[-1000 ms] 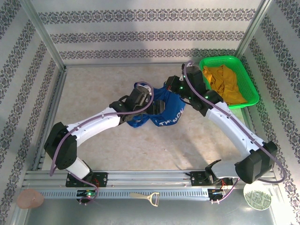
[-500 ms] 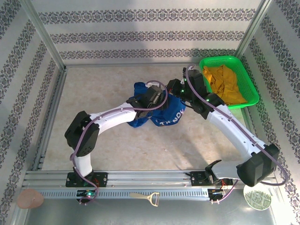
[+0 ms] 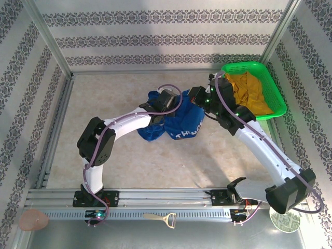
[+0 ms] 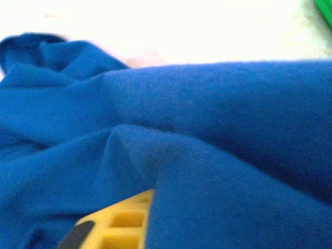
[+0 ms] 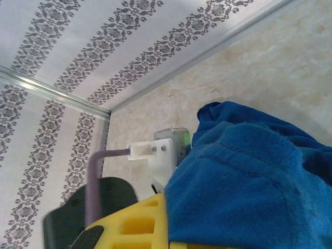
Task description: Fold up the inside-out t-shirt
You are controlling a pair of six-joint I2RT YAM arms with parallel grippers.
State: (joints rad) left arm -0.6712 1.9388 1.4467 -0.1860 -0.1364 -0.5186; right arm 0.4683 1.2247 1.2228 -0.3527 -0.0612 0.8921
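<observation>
Overhead view evenly and brightly lit, soft shadows noted. Left wrist view blurred; tabletop [image 4: 181, 23] overexposed to white at upper frame.

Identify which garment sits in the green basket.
The mustard-yellow garment, inside the basket; the blue t-shirt lies bunched outside it.

Robot lab test cell: silver aluminium extrusion frame [image 3: 48, 39], patterned grey-and-white wallpaper panels [image 3: 155, 31], white robot arms [image 3: 262, 148] bolted to a slotted metal rail [image 3: 166, 198].
</observation>
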